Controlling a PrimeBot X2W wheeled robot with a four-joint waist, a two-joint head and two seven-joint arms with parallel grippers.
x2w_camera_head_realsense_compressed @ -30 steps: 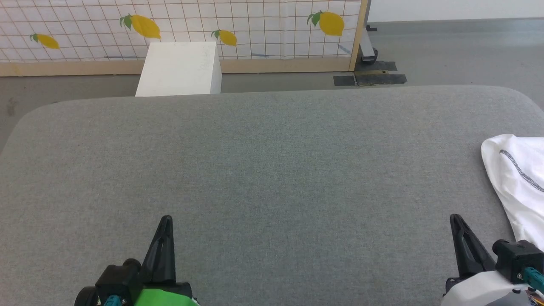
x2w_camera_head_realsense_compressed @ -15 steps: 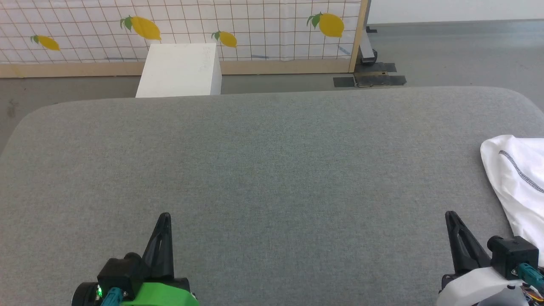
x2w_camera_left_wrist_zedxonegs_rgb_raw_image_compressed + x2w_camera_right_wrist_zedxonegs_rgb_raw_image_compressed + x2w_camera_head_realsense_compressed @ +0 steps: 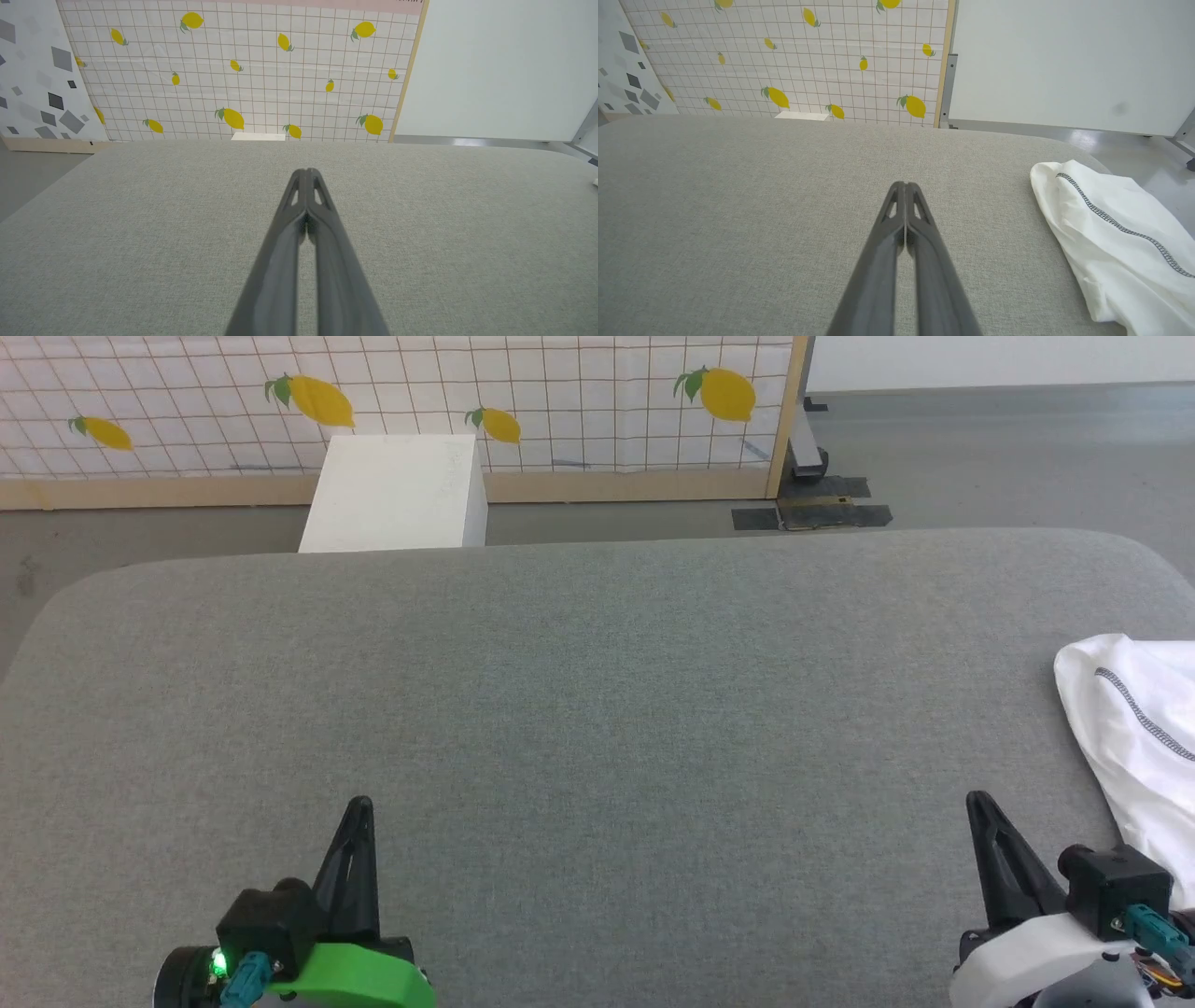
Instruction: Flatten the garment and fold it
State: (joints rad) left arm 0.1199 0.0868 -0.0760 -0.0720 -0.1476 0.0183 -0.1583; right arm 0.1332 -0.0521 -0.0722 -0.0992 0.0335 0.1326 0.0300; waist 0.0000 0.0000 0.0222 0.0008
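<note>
Head view: the garment (image 3: 1134, 747) lies at the right edge of the grey padded table (image 3: 597, 691), cut off by the frame so that part of it is out of sight. The part that shows is a long, loosely bunched white lobe. Its rounded end points toward the table's far side and slightly inward toward the table's middle. Its long axis runs obliquely from that end back toward the table's near right corner. A grey-speckled stitched seam (image 3: 1144, 714) follows the same diagonal along the top of the cloth. The right wrist view shows the garment (image 3: 1111, 242) lying the same way on the table's right side, with the seam slanting along its length. The left gripper (image 3: 359, 807) is above the table's near left part, and the left wrist view shows its two dark fingers (image 3: 306, 173) pressed together with nothing between them. The right gripper (image 3: 976, 801) is above the table's near right part, near the garment but apart from it. Its fingers (image 3: 906, 186) are likewise closed tip to tip on nothing. Beyond the table's far edge stand a white box (image 3: 397, 495) and a lemon-patterned panel (image 3: 560, 401).
</note>
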